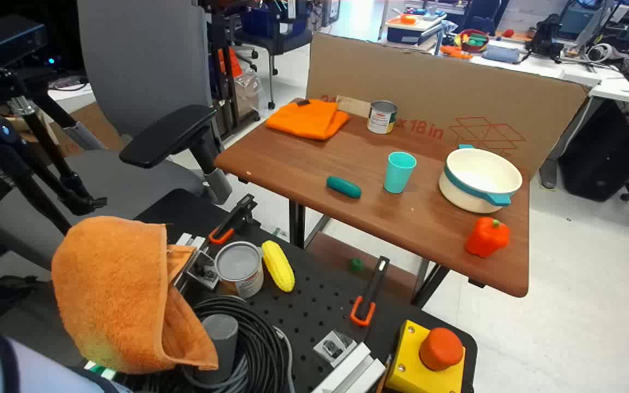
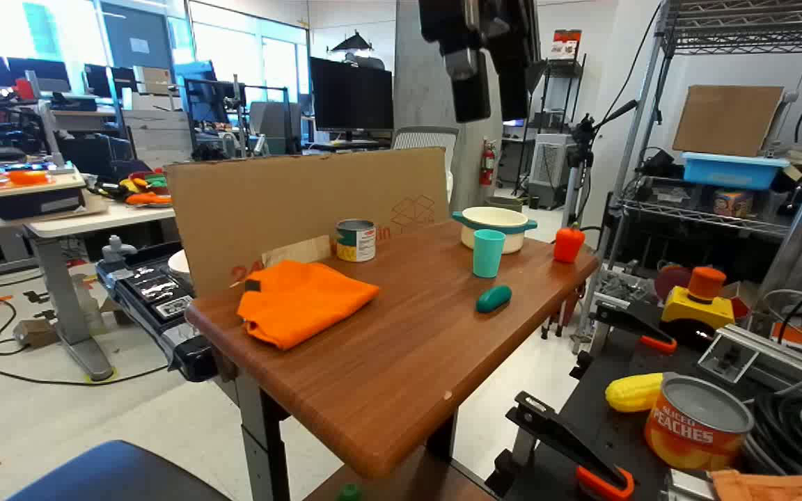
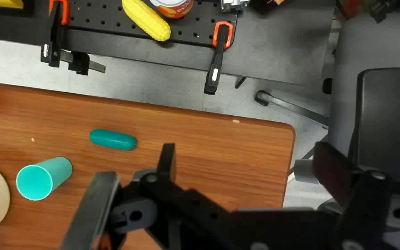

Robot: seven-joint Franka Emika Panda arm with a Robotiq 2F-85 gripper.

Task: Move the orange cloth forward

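The orange cloth lies folded on the brown table, near the cardboard sheet and the table's end, in both exterior views (image 1: 310,119) (image 2: 303,303). A small dark tag shows at its edge. It does not show in the wrist view, where the gripper covers part of the table. My gripper (image 2: 491,108) is high above the table in an exterior view, apart from the cloth. In the wrist view, my gripper (image 3: 246,152) is open, its fingers wide apart with nothing between them.
On the brown table (image 2: 387,390) stand a can (image 1: 382,117), a teal cup (image 1: 400,172), a green cylinder (image 1: 344,187), a white pot (image 1: 464,191) and an orange pepper (image 1: 487,237). Cardboard (image 2: 289,202) walls the far side. Another orange towel (image 1: 112,289) hangs by the black bench.
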